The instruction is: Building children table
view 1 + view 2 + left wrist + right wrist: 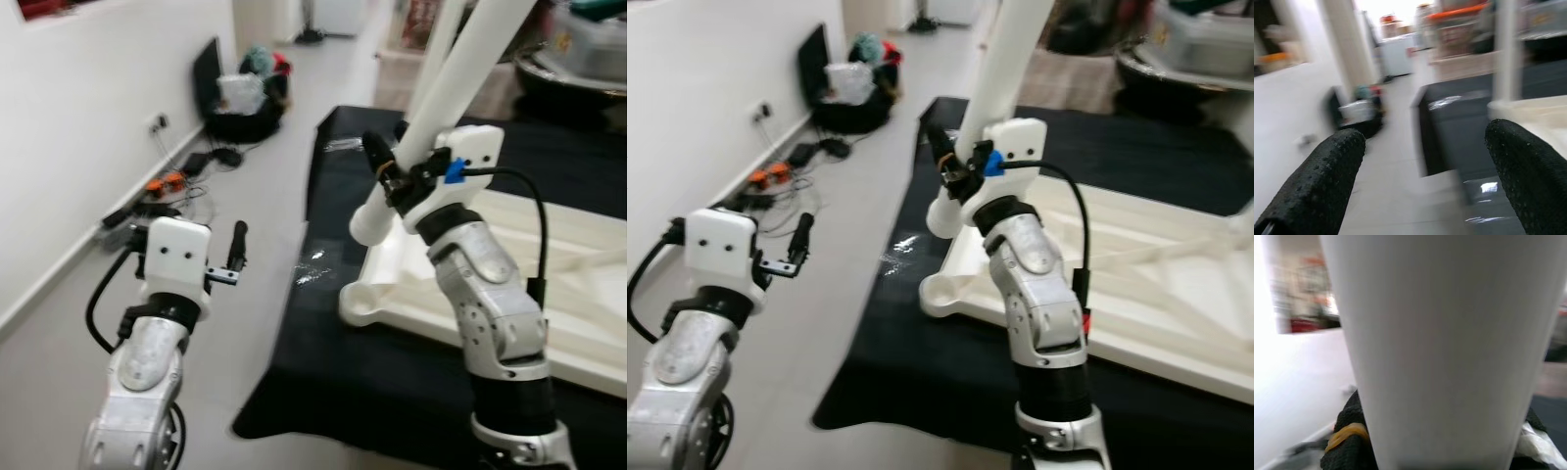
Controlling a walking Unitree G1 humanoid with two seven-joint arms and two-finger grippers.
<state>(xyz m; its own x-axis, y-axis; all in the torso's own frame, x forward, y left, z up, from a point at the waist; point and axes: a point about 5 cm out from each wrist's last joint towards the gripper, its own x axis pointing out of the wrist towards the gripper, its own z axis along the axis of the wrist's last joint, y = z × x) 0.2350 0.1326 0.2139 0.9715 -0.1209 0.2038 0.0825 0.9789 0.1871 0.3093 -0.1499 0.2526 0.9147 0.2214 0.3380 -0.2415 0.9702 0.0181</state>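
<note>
the right gripper (384, 168) is pinched around a long white cylindrical table leg (457, 76), which leans up and to the far right while its rounded lower end hangs just over the near left corner of the overturned white plastic tabletop (549, 284). the tabletop lies underside up on a black cloth (338, 392) spread over a raised table, with a round socket (355, 297) at that corner. the left gripper (236, 247) hovers to the left over the pale grey floor (245, 245), well apart from the tabletop, its two black fingers (1327, 181) spread wide and holding nothing. cables and orange plugs (168, 183) lie by the white wall (88, 117) at far left.
</note>
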